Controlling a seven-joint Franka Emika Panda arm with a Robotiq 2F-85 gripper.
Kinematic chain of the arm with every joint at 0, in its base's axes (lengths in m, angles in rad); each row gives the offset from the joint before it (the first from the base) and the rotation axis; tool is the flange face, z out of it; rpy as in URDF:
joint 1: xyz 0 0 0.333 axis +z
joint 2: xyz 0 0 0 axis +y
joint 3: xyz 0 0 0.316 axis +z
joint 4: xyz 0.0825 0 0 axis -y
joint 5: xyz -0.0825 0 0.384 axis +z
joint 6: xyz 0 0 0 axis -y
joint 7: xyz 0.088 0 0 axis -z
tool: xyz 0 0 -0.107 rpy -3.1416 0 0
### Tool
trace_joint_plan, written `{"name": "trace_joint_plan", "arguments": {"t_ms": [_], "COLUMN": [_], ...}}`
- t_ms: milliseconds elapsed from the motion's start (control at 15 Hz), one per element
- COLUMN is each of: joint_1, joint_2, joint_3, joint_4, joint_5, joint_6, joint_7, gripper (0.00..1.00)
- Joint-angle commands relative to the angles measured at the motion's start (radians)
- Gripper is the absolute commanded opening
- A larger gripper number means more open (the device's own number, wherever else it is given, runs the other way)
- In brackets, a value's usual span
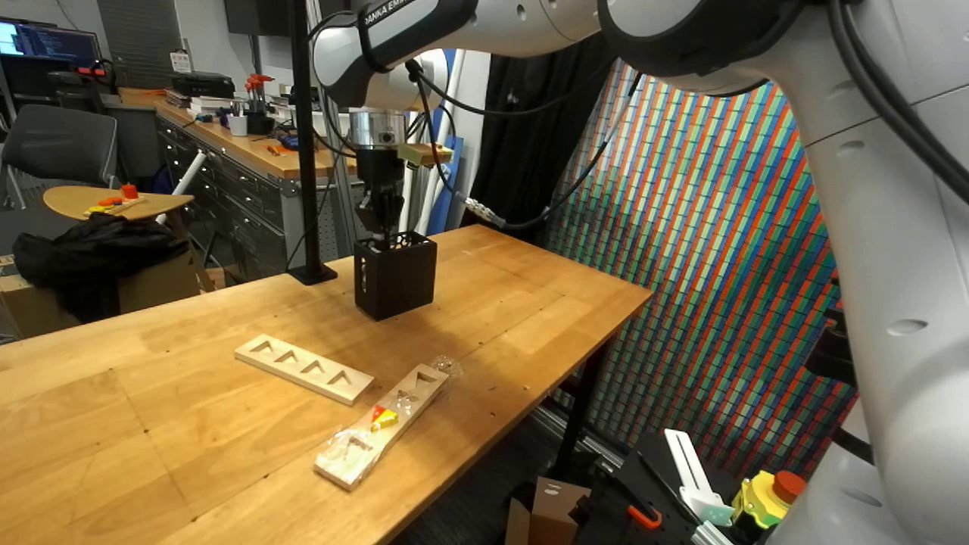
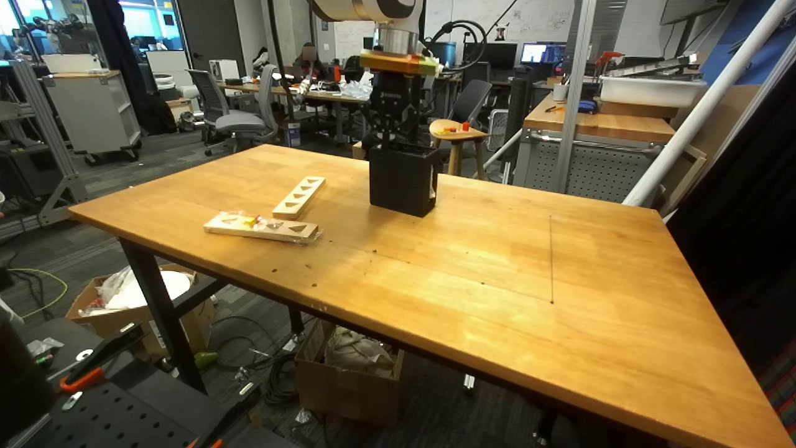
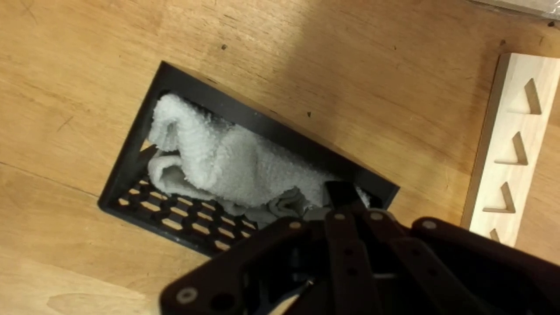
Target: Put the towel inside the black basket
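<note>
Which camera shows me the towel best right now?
The wrist view: it looks down into the black basket, where the white towel lies bunched inside. In both exterior views the basket's walls hide it, except perhaps a pale sliver at a side opening.

The towel (image 3: pixel 223 162) is contained in the basket (image 1: pixel 395 284). In an exterior view, the basket is set far back on the table (image 1: pixel 227 439); nearer and left, one board (image 1: pixel 303 369) is laid; nearest, right of that, another board (image 1: pixel 371 440).
</note>
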Motion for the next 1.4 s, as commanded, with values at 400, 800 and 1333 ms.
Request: {"name": "trace_joint_plan", "arguments": {"t_ms": [400,800,1333], "joint_1": [-0.016,-0.033,-0.058], "joint_2": [0.018,0.024,0.055], "joint_3": [0.011,0.010,0.013], "joint_4": [-0.004,-0.007,0.007], "joint_5": [0.021,0.033,0.040], "joint_6": [0.006,0.010,0.007], "joint_7": [-0.011,-0.024,-0.055], "gripper": [0.00,0.00,0.00]}}
